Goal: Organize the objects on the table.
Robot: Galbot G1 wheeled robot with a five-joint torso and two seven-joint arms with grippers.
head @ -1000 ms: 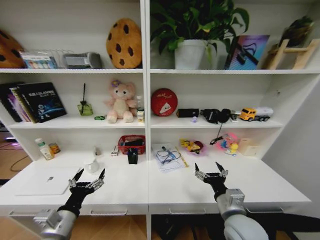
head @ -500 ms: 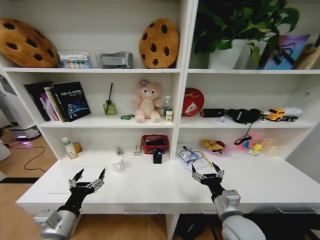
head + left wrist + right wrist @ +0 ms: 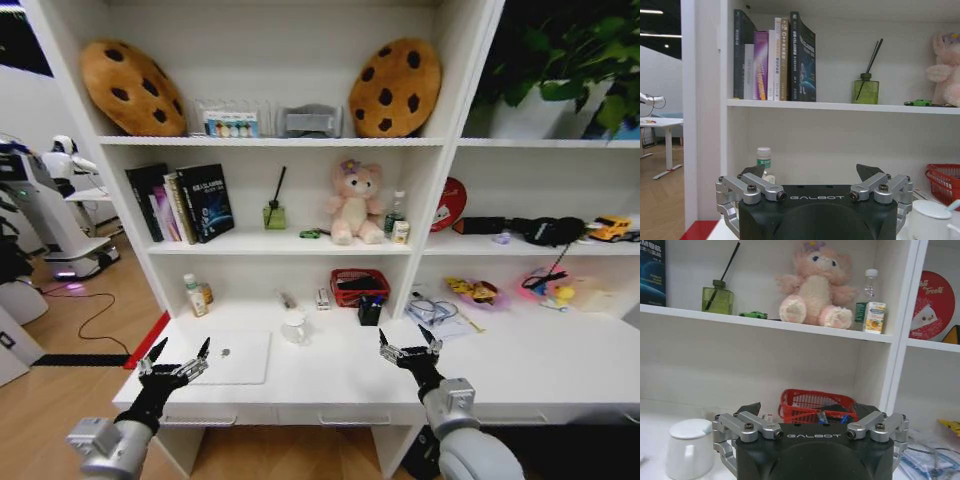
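Note:
The white table (image 3: 330,378) runs across the head view under tall shelving. A silver laptop (image 3: 225,357) lies shut at its left end, a white cup (image 3: 294,326) just right of it, and a small green-labelled bottle (image 3: 193,295) stands at the back left. A tiny green toy car (image 3: 310,234) sits on the shelf above. My left gripper (image 3: 177,362) hovers open over the table's front left corner, beside the laptop. My right gripper (image 3: 406,345) is open above the table's middle front. The wrist views show the cup (image 3: 690,447), bottle (image 3: 763,159) and car (image 3: 918,102).
A red basket (image 3: 358,286) and a black holder (image 3: 370,310) stand at the back of the table, with papers and glasses (image 3: 435,312) to the right. A pink bear (image 3: 355,203) sits on the shelf. Another robot (image 3: 62,215) stands on the floor at left.
The whole head view has shifted right, so the camera has swung left; the table's left end and the room beyond now show. Both grippers hold the same open pose.

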